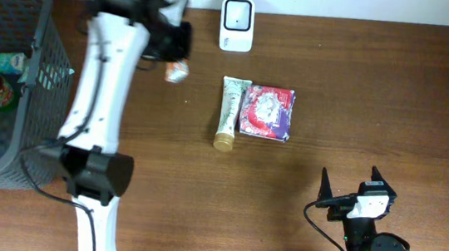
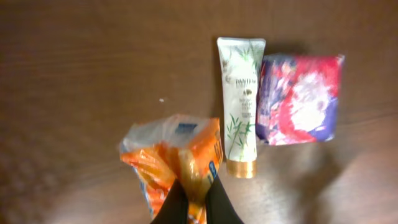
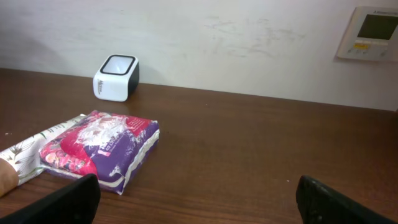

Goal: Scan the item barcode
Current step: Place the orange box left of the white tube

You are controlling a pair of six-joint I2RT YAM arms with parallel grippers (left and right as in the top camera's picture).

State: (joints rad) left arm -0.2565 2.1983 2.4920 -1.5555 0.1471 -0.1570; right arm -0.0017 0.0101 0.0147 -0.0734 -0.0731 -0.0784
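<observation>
Two claws here; left claw (image 2: 193,198) pinched tight on the orange packet (image 2: 177,155), arm stretched far out, wrist facing down; white tube (image 2: 241,106) just right of it, pink-purple pack (image 2: 298,99) beyond that, scanner (image 1: 237,25) at the back behind the tube; right claw (image 3: 198,202) gaping, empty, tucked back low.
</observation>
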